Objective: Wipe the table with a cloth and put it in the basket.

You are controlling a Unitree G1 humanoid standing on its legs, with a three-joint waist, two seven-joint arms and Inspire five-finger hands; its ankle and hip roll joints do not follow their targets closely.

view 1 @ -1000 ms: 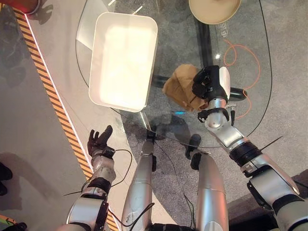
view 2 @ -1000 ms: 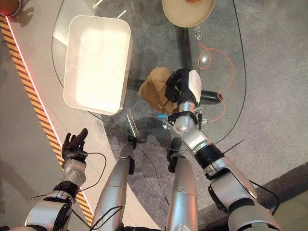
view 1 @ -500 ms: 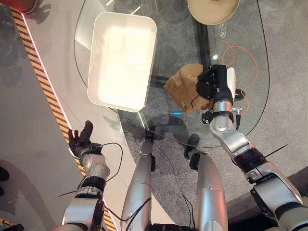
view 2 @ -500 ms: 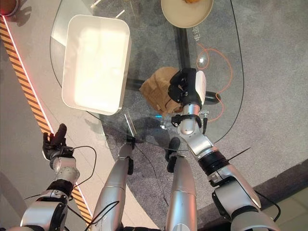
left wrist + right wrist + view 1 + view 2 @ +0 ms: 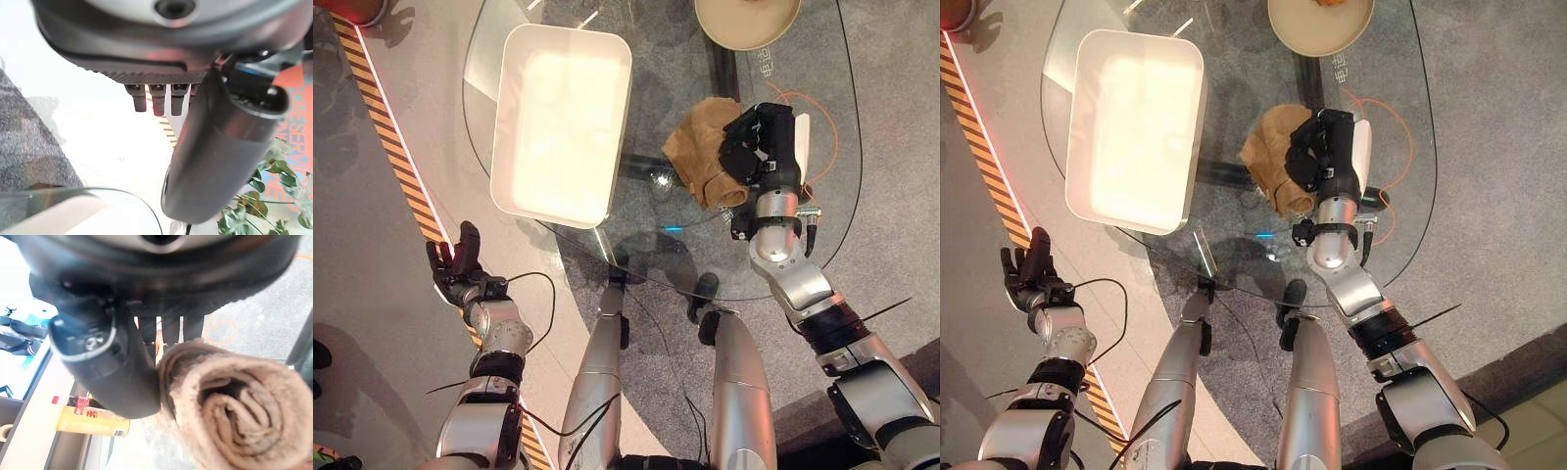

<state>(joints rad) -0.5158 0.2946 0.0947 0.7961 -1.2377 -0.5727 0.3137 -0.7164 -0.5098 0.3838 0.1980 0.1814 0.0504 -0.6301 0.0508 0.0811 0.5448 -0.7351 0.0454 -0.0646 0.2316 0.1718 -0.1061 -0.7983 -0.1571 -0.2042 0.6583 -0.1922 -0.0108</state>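
The crumpled brown cloth point(image 5: 703, 149) is held up above the round glass desk point(image 5: 646, 211), near the middle. The right hand point(image 5: 762, 145) is gripping the cloth's right side. Its fingers point(image 5: 741, 157) are curling into the cloth and bunching it up. In the right wrist view a fat roll of cloth point(image 5: 234, 406) is sitting tight against the thumb point(image 5: 110, 362), so the hand seems to be gripping it, though the fingertips are partly hidden.

The white rectangular plastic basket point(image 5: 504, 147) is sitting on the left part of the desk, near the cloth but not touching it. A tan round bowl point(image 5: 747, 22) is at the far edge of the desk. The left hand point(image 5: 455, 266) is hanging off to the side over the floor, near a yellow and black striped floor line point(image 5: 411, 191). Its fingers point(image 5: 156, 98) are straight and holding nothing.

The wiping step is not under way now. To do it well, the hand should be pressing the cloth flat on the glass and sliding it in wide, slow strokes. It should be keeping a firm hold so no corner slips loose, and steering clear of the bowl.
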